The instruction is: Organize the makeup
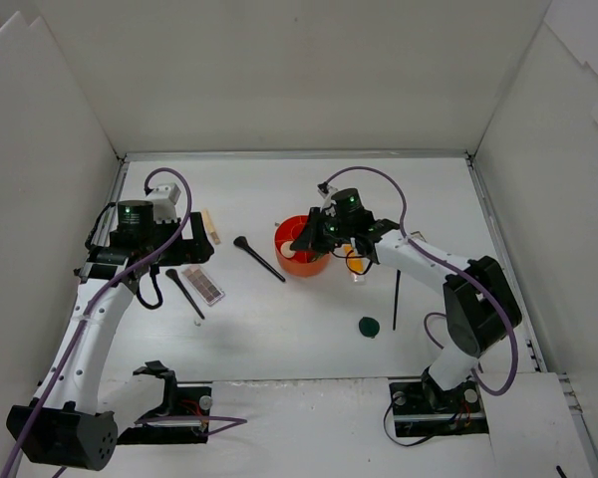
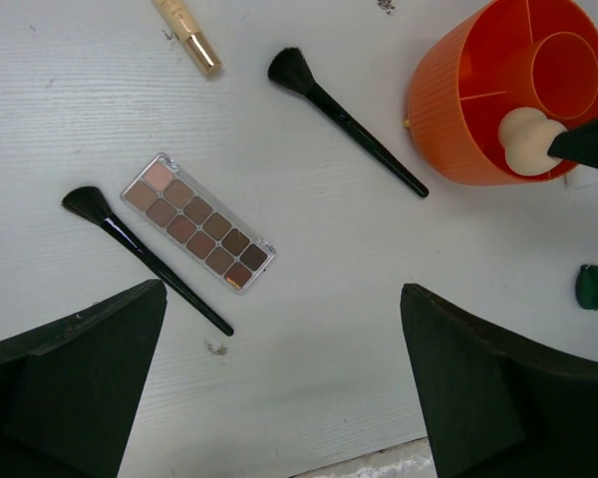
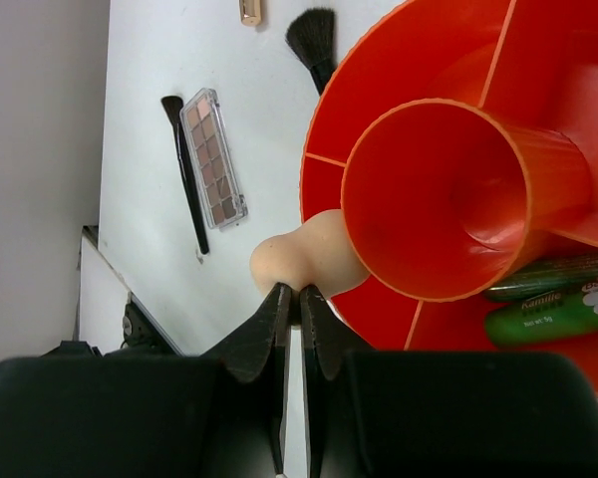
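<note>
My right gripper point(image 3: 299, 291) is shut on the edge of the beige sponge point(image 3: 304, 261), holding it at the rim of the red-orange holder point(image 3: 448, 60), over an outer compartment. Two green tubes point(image 3: 548, 319) lie in another compartment. My left gripper point(image 2: 284, 294) is open and empty above the table. On the table lie the eyeshadow palette point(image 2: 197, 221), a black brush point(image 2: 145, 259) beside it, a second brush point(image 2: 347, 121) and the beige stick point(image 2: 187, 35). The dark green compact point(image 1: 369, 326) lies right of centre.
A thin black brush point(image 1: 396, 299) and an orange item point(image 1: 356, 263) lie right of the holder point(image 1: 282, 239), under my right arm. White walls enclose the table on three sides. Arm bases and cables sit along the near edge.
</note>
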`<state>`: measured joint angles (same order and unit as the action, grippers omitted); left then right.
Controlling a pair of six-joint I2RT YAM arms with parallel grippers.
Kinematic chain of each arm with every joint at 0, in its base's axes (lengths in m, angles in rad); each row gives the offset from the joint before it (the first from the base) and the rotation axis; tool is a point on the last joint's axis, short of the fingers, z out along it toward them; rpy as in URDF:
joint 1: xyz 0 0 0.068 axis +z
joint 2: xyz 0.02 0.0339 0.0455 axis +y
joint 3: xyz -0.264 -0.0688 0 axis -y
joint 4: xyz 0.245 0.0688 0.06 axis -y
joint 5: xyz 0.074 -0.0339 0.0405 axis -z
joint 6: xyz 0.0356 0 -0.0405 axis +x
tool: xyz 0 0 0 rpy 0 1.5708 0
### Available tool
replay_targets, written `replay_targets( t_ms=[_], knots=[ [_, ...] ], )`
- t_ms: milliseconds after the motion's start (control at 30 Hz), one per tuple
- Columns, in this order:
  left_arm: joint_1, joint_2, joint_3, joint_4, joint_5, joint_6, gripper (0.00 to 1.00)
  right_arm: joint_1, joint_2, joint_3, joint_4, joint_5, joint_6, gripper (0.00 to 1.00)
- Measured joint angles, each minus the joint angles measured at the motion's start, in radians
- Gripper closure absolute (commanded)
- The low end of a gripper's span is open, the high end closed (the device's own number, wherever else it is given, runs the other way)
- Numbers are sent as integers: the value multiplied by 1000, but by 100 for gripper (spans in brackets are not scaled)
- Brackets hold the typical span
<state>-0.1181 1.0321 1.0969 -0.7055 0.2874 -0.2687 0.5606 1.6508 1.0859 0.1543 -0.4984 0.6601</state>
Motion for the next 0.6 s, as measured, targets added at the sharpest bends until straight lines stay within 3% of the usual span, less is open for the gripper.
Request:
replay_targets(
  t_ms=[367,600],
  knots=[
    [0,0,-13,-1,0,0,1,-4,0,-6,13,21,19,88],
    [0,0,-13,0,0,0,0,-3,0,-6,21,26,31,100]
  ],
)
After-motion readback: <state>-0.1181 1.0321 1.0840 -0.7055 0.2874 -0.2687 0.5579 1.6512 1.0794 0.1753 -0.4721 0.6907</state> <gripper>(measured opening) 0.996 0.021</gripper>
